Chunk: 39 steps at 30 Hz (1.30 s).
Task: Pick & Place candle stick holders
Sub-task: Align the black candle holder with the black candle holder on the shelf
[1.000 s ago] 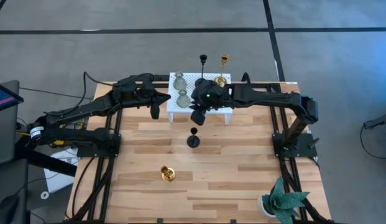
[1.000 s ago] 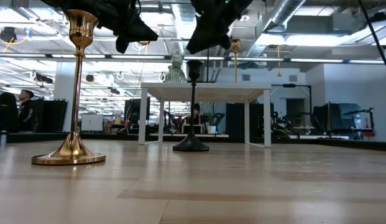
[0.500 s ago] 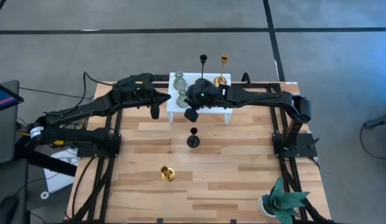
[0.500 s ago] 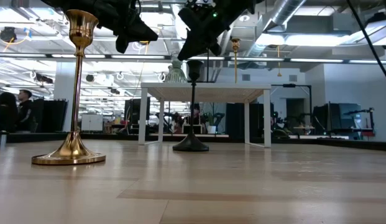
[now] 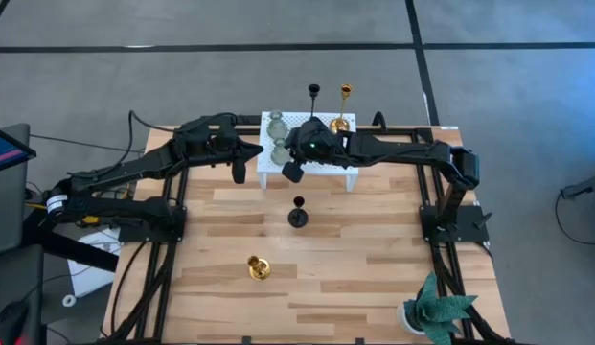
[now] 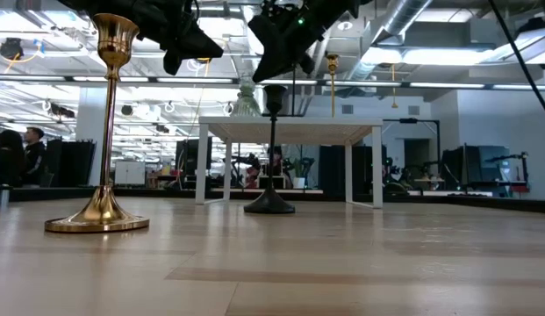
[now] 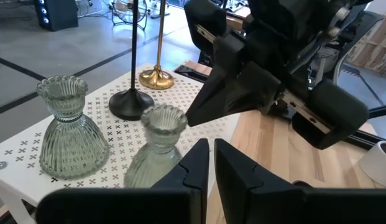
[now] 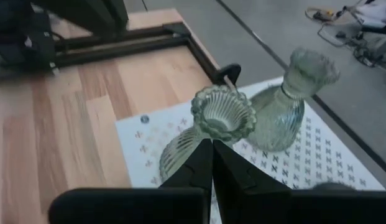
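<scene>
Right claw (image 5: 290, 172) now shut, empty.

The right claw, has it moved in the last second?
Yes. In the high view the right claw has shifted leftward across the white stand, ending beside the nearer green glass holder.

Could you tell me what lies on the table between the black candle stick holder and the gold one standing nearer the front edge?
Nothing: the high view shows bare wood between the black holder and the gold holder.
</scene>
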Tool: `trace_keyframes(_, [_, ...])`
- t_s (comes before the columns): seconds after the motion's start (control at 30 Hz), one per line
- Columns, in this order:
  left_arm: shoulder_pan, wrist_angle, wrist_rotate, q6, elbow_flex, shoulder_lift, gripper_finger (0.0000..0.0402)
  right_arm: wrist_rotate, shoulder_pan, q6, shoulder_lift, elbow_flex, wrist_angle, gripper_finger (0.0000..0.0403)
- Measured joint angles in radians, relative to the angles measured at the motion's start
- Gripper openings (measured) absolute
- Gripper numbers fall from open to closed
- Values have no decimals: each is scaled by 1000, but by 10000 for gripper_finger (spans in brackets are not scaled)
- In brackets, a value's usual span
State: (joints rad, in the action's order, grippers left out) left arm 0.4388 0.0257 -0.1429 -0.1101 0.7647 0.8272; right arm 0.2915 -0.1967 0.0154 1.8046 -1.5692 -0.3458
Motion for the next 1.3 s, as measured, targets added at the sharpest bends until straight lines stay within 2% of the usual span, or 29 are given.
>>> trace_keyframes(0.27, [0, 0, 0, 0, 0, 0, 26, -48, -10, 1, 0, 0, 44, 0])
trace_keyframes(0.77, [0, 0, 0, 0, 0, 0, 26, -59, -5, 8, -2, 0, 9, 0])
trace_keyframes(1.17, [0, 0, 0, -3, 0, 0, 26, -83, 74, 13, -213, 0, -162, 0])
trace_keyframes(1.3, [0, 0, -11, -3, 0, 0, 26, -29, 100, 57, -275, -2, -236, 0])
